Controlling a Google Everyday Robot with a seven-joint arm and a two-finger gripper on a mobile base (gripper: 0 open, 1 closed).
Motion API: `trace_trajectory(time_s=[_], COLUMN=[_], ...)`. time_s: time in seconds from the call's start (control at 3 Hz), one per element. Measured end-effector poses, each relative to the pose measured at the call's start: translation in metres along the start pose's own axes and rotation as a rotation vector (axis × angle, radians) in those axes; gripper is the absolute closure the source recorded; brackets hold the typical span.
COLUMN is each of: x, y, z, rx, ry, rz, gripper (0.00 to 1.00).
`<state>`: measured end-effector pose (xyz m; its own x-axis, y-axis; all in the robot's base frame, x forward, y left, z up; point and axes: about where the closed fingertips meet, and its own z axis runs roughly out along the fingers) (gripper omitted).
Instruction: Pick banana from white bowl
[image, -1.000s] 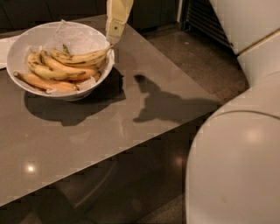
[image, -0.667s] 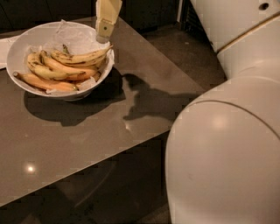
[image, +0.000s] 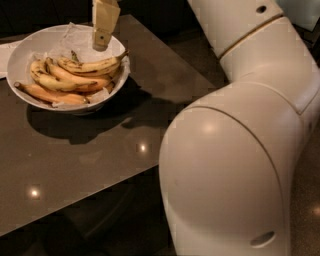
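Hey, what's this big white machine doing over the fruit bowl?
A cream robot arm reaches over a dark glossy table. Its tan tool hangs above the back of a wide white paper-lined bowl of bananas, near the long speckled yellow banana on top. Nothing is picked up yet; all the fruit lies in the bowl.

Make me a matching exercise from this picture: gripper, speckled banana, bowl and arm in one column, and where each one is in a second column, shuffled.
Column one:
1. gripper
2. speckled banana
3. bowl
4. arm

Column two:
A. fills the right foreground
B. on the table, far left
C. hanging over the bowl's rear part
D. in the bowl, stem toward the right rim

Pairs: 1-C, 2-D, 3-B, 4-A.
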<state>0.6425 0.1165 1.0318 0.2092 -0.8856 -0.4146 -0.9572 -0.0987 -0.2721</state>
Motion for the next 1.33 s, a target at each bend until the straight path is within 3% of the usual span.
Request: trace_trajectory(time_s=[0.67, 1.33], x=[-0.011, -0.01], y=[0.002, 0.007], z=[0.035, 0.073], rx=[-0.052, -0.106], ry=[0.042, 0.111], rz=[-0.001, -0.003], gripper=[0.27, 0.27])
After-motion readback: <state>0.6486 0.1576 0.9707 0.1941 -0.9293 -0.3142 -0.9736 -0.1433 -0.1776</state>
